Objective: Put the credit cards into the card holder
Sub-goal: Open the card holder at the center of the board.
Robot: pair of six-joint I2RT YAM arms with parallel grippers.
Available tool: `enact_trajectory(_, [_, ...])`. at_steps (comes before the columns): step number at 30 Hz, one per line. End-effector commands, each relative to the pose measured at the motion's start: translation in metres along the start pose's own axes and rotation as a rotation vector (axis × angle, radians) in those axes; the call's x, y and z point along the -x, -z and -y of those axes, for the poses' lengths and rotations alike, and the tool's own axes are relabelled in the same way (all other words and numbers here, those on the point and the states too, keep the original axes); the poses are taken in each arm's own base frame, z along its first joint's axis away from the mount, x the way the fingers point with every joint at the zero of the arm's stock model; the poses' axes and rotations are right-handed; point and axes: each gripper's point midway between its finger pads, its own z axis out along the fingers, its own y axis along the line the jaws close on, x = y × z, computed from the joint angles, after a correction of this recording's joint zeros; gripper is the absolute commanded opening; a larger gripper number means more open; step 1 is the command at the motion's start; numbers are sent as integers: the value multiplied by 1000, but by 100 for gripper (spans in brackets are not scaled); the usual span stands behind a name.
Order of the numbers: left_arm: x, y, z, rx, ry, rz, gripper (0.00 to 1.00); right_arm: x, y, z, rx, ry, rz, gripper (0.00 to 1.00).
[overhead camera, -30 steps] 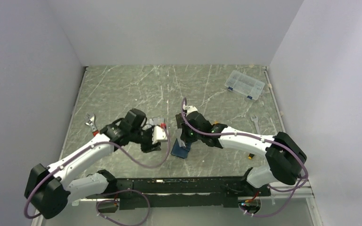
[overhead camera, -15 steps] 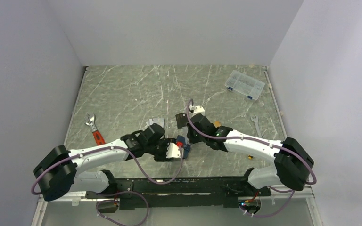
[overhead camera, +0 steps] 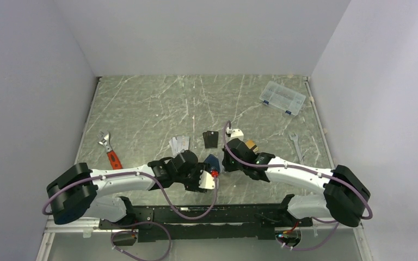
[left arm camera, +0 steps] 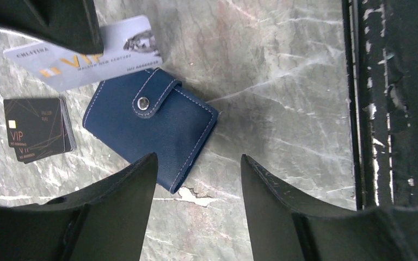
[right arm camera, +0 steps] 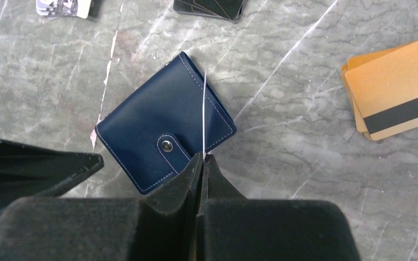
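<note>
**Preparing to open the holder.** The card holder (left arm camera: 149,128) lies snapped shut on the surface (left arm camera: 283,81). The left pincer (left arm camera: 198,166), released, hovers over it. The right pincer (right arm camera: 202,159) grasps a silver card (left arm camera: 81,51) edge-on above. The next move probably calls for unsnapping the tab (left arm camera: 155,98).

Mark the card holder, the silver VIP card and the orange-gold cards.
card holder (left arm camera: 158,136): left wrist view, navy cover below the snap tab.
silver VIP card (left arm camera: 117,51): left wrist view, printed face, right half.
orange-gold cards (right arm camera: 397,81): right wrist view, top card above its dark stripe.
</note>
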Motion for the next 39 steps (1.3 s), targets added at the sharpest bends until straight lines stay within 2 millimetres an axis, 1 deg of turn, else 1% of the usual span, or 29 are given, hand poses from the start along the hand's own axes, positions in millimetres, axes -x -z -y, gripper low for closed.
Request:
enact_trajectory(1, [1,-6,-12,62,-39,2,63,3,5,1,7,-22,33,0])
enact_trajectory(7, [-11,-12,-20,97,-101,-49,63,3,5,0,15,-17,36,0])
enact_trajectory(9, [-11,-13,-25,117,-115,-51,63,4,5,-1,18,-13,38,0])
enact_trajectory(14, [-8,-19,-24,94,-126,-49,63,10,8,3,28,-31,52,0])
enact_trajectory(16, [-10,-22,-25,86,-140,-67,62,12,10,4,44,-50,60,0])
enact_trajectory(20, [-14,-27,-29,77,-155,-98,55,11,14,6,72,-78,68,0])
enact_trajectory(22, [-12,-28,-30,74,-137,-97,52,11,15,7,83,-82,67,0])
enact_trajectory(24, [-12,-28,-30,70,-112,-101,51,10,14,8,85,-81,66,0])
enact_trajectory(26, [-7,-27,-31,69,-88,-91,50,13,15,9,93,-85,72,0])
enact_trajectory(30, [-8,-25,-29,61,-56,-98,49,24,15,14,109,-101,85,0])
enact_trajectory(35, [-9,-26,-37,81,-26,-98,44,32,16,16,139,-119,97,0])
enact_trajectory(39, [-11,-23,-49,121,15,-107,40,34,18,17,154,-139,111,0])
